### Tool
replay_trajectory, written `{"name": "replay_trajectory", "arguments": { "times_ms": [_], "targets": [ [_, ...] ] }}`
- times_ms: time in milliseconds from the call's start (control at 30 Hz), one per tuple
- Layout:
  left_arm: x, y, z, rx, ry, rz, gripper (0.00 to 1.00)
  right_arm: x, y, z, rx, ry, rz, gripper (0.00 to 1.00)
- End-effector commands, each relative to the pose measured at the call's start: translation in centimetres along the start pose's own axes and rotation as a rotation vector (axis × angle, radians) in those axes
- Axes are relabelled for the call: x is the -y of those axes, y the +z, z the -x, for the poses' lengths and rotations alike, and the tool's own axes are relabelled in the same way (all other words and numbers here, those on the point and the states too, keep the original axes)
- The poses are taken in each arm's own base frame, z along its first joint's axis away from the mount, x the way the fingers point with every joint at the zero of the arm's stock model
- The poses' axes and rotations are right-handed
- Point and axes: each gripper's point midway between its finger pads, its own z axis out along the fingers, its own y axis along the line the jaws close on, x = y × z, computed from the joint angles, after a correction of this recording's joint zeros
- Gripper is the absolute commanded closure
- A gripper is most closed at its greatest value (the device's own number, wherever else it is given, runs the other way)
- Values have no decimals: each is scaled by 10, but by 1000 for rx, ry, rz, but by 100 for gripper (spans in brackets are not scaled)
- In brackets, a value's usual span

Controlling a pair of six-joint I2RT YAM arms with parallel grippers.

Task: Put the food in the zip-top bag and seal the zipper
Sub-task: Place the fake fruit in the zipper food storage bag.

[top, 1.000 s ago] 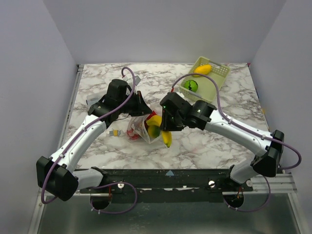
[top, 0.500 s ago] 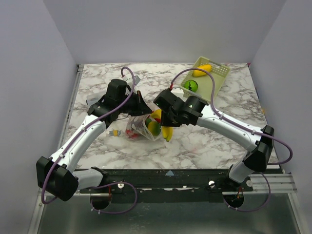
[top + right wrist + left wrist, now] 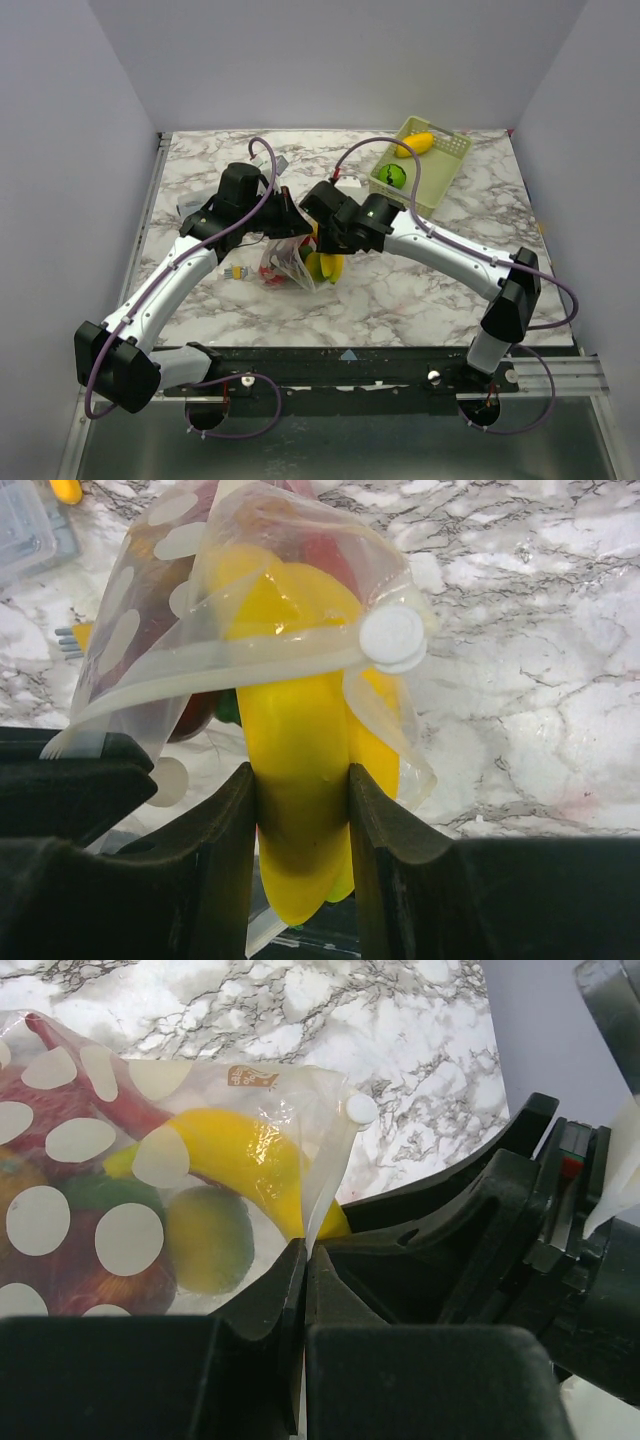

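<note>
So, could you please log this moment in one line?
left claw: shut on zip-top bag | right claw: shut on banana | banana: partly bagged

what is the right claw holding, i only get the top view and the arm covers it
Observer: The right claw clamps the banana, one finger on each side.
Operator: is it inside the bag
Observer: Partly. Its far end sits under the zip-top bag mouth edge; from the fingers back it is outside.
Operator: and the left claw
Observer: The left claw is shut, pinching the bag's edge beside the banana.
</note>
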Motion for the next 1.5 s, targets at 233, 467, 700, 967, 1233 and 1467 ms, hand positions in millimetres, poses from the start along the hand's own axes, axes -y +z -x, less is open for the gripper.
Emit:
{"name": "replay_trajectory", "arguments": {
  "times_ms": [233,467,700,967,1233,1467],
  "targets": [
    [15,-7,2,14,8,-70,100,-23,23,22,47,-11,7,90],
    [18,-6,1,6,0,-88,100,-15,46,31,71,22,-35,85],
    [17,-5,-1,-1,-6,-89,100,-45,57,26,62,133,188,73],
    [16,-7,1,12,-2,-78,100,-32,43,20,20,113,280,31],
    [13,-7,2,19,-3,-68,100,11,-4,16,64,104,242,33],
    [14,-8,3,20,0,-68,100,51,0,-12,111,92,234,45]
  ]
}}
